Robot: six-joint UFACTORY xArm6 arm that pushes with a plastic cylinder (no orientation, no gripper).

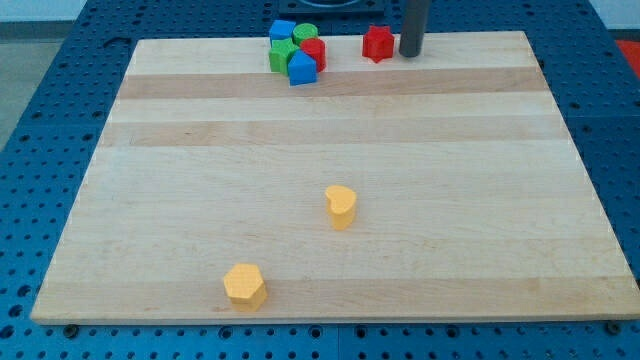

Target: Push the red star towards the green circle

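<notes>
The red star [377, 43] sits near the top edge of the wooden board [330, 180], right of centre. My tip [411, 54] stands just to the star's right, very close to it. The green circle [305, 35] lies in a tight cluster to the star's left, at the top of the view, with a gap between the star and the cluster.
The cluster also holds a blue block [283, 30], a green block [283, 55], a red block [314, 52] and a second blue block [302, 68]. A yellow heart [341, 205] lies mid-board. A yellow hexagon [245, 286] lies near the bottom edge.
</notes>
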